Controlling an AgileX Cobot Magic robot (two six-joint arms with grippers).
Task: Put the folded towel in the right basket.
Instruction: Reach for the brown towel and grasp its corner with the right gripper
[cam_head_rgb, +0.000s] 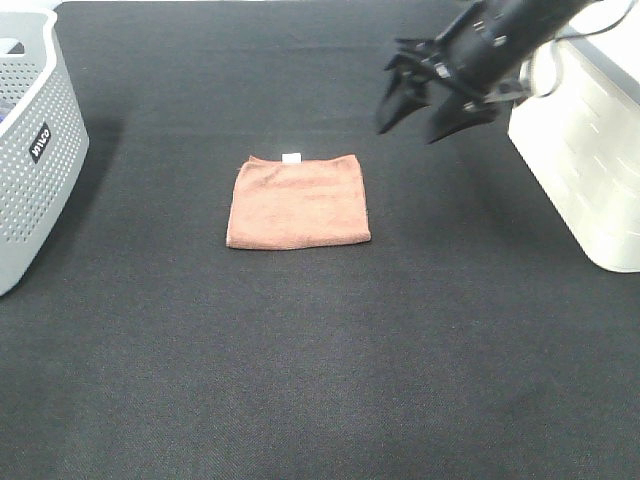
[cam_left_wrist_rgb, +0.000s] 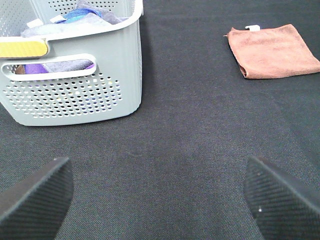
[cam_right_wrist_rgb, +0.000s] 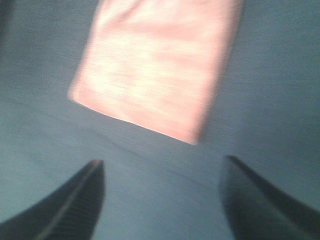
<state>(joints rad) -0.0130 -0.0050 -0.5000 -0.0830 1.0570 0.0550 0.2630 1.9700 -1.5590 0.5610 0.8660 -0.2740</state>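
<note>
The folded rust-brown towel lies flat on the black table, its small white tag on the far edge. It also shows in the left wrist view and, blurred, in the right wrist view. My right gripper is open and empty, in the air up and to the right of the towel. The right basket, white, stands at the right edge behind the right arm. My left gripper is open and empty, out of the exterior high view.
A grey perforated basket with a black label stands at the left edge; the left wrist view shows it holding several cloths. The black table stretches wide around the towel.
</note>
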